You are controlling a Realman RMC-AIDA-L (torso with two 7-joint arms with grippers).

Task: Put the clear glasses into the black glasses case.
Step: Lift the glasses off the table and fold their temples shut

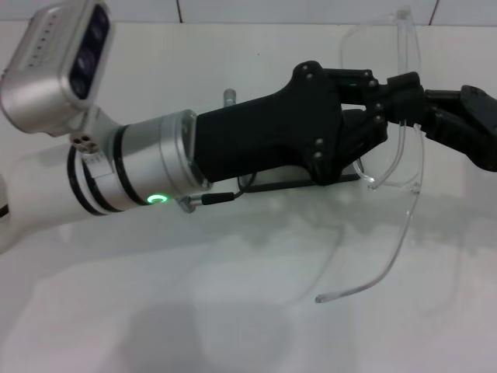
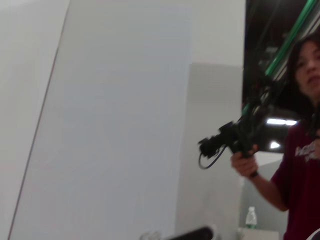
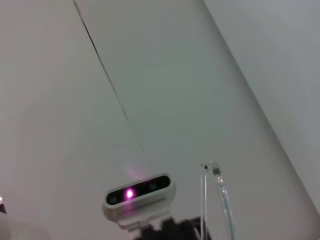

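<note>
Only the head view shows both tools [image 1: 386, 105] meeting at the clear glasses [image 1: 408, 167].

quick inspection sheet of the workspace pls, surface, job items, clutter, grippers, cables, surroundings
surface: white table, bare where visible apart from a dark object
clear glasses: held up in the air between both grippers, arms unfolded
black glasses case: likely the dark object partly hidden behind the left gripper
clutter: nothing seen
left gripper: shut on the glasses frame
right gripper: meets the left one at the frame; grip cannot be told
cables: thin black lead at the left wrist
surroundings: person holding a black device, bottle beside
</note>
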